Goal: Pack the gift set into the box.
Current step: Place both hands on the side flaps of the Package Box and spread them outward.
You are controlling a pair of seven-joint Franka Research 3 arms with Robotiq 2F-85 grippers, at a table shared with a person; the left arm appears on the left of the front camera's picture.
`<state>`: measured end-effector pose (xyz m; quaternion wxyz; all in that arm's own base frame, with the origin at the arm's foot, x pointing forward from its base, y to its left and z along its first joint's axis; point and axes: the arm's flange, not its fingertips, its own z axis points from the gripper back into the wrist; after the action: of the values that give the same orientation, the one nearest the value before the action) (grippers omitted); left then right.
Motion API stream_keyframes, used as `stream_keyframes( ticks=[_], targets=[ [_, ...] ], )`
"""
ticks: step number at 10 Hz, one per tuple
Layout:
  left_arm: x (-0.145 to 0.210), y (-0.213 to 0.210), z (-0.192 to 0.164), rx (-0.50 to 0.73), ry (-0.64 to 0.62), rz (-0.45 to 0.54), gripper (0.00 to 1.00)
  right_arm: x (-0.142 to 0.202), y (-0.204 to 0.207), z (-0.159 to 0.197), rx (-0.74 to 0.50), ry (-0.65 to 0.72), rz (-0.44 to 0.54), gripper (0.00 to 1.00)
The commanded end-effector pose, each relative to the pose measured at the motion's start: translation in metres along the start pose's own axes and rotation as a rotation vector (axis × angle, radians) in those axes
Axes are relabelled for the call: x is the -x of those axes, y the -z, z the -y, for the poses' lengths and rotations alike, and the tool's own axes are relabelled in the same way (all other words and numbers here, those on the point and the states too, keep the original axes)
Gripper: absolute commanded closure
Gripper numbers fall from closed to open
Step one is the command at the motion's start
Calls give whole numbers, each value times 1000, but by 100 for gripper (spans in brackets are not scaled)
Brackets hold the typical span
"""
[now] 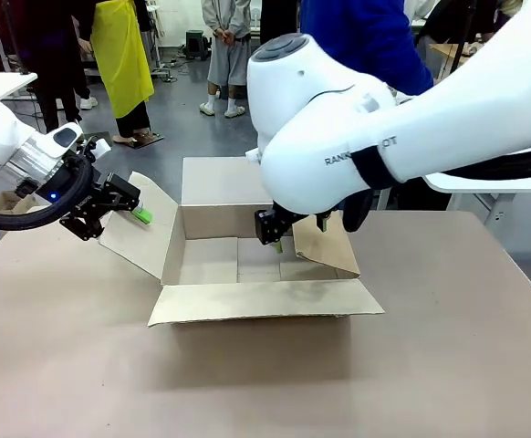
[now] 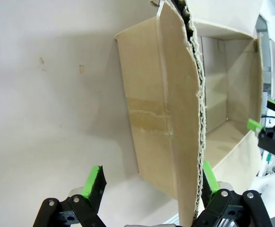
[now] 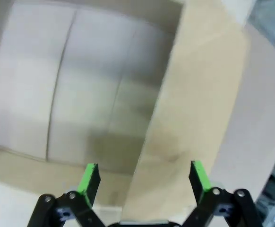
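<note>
The large brown cardboard box (image 1: 213, 262) stands in the middle of the table with its four flaps spread and bare cardboard inside. My left gripper (image 1: 130, 208) is open astride the edge of the left flap (image 2: 166, 118), whose corrugated edge runs close to one finger (image 2: 210, 177). My right gripper (image 1: 300, 235) is open around the right flap (image 3: 199, 109), which leans in over the box's inside. The left wrist view also catches the right gripper (image 2: 270, 127) across the box. The gift set is out of view.
The tan tabletop (image 1: 83, 365) spreads wide in front of and beside the box. A person in blue (image 1: 366, 36) stands at the far side behind my right arm. Other people stand farther back on the grey floor.
</note>
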<state>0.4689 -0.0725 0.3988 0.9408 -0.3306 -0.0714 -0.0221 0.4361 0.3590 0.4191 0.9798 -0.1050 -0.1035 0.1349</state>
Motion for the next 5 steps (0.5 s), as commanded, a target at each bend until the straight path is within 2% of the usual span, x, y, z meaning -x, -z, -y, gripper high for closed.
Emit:
stream_keyframes(
  ticks=[1,3,5],
  targets=[
    [2,-3,1,-12,-3,-8,0,-18,2,-16,163,134,30,0],
    [2,-3,1,-12,-3,-8,0,-20,12,-14,261,151,3,0],
    [2,-3,1,-12,-3,-8,0,-20,2,1,297,174,29,0]
  ],
)
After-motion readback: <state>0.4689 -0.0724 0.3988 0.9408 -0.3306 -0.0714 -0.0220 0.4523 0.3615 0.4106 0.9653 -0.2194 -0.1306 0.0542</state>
